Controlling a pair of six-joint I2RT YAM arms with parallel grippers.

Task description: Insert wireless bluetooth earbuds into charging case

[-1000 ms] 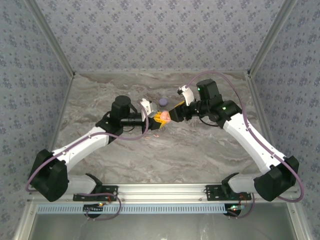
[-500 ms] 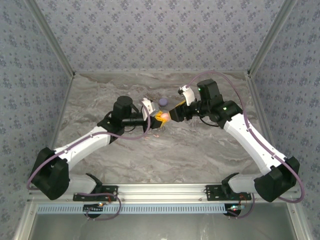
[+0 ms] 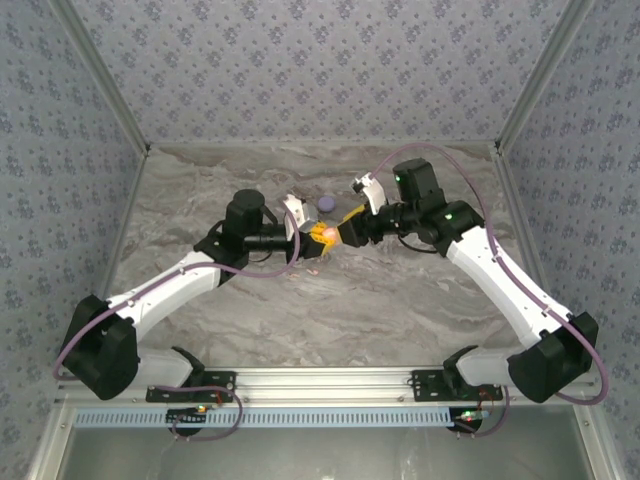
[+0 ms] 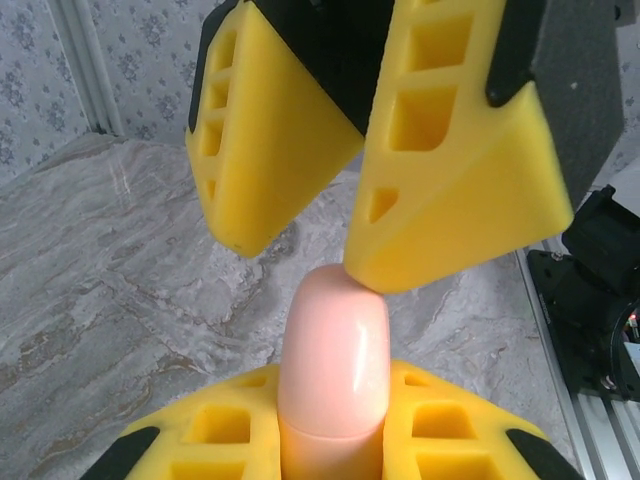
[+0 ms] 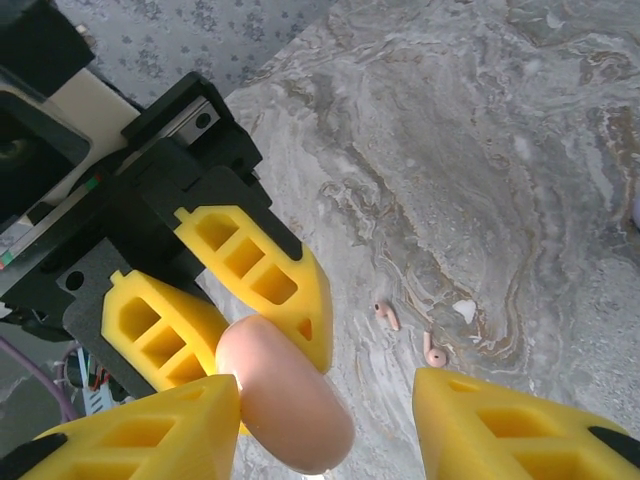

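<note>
While left gripper [image 4: 335,405] clamps glossy salmon-pink rounded charging case [image 4: 335,340], wide-open right gripper [image 4: 305,262] touching its 12 o'clock tip may lever it loose.

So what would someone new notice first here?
The two grippers sit tip to tip above the table: the left gripper clamps a pink charging case, and the open right gripper straddles its free end. Below them, two pale pink earbuds lie loose on the marble table.
</note>
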